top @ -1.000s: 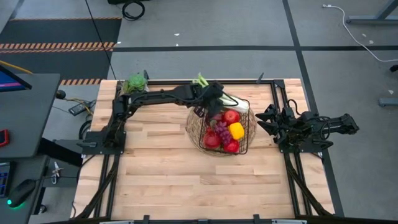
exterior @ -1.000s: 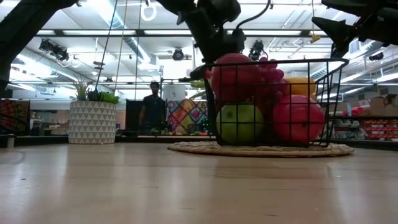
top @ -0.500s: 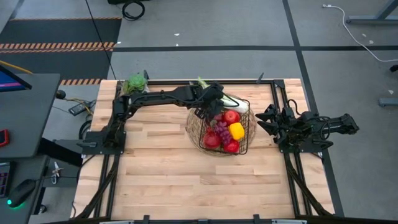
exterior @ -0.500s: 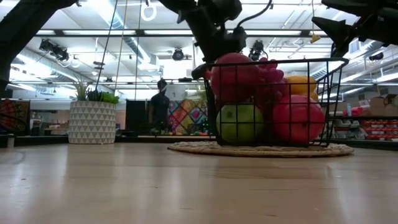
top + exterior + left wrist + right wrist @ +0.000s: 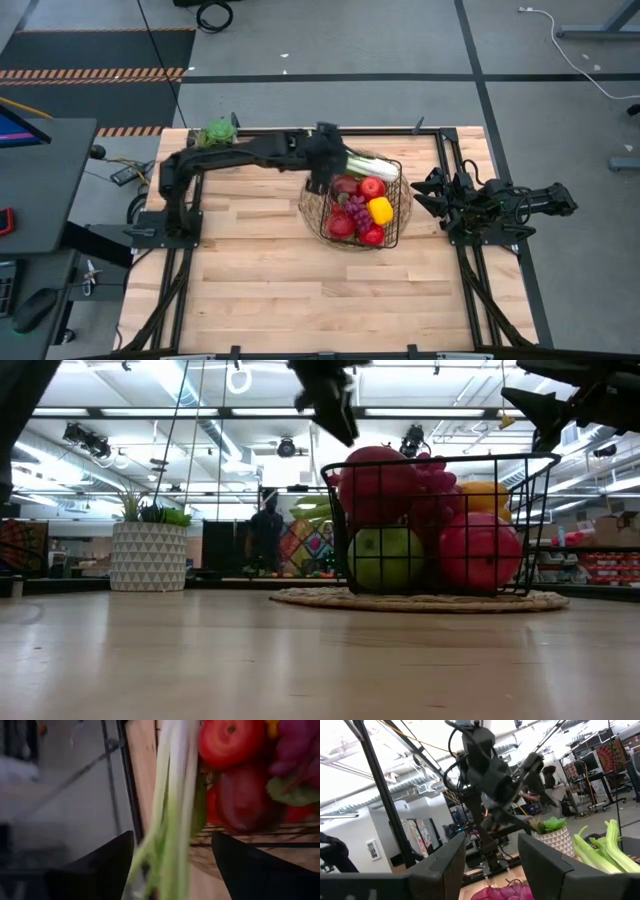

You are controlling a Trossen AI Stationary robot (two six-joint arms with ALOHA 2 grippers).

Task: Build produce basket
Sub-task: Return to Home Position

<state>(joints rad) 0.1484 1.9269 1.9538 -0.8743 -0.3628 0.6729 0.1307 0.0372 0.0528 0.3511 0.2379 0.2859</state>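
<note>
Loaded basket (image 5: 396,226) is seen near the table's far edge. The left claw (image 5: 173,836) is spread wide around the leek (image 5: 366,163), nothing gripped. The right claw (image 5: 491,845) is parked open by the right edge. Leek could be snagged and dragged out on pullback.

The black wire-grid basket (image 5: 527,510) is thin metal rod with a dark matt coating. The red apples (image 5: 372,187) have smooth, glossy skin. The round flat woven mat (image 5: 300,598) is coarse, matt straw. The pale planked table top (image 5: 260,290) is smooth wood with a satin finish.
</note>
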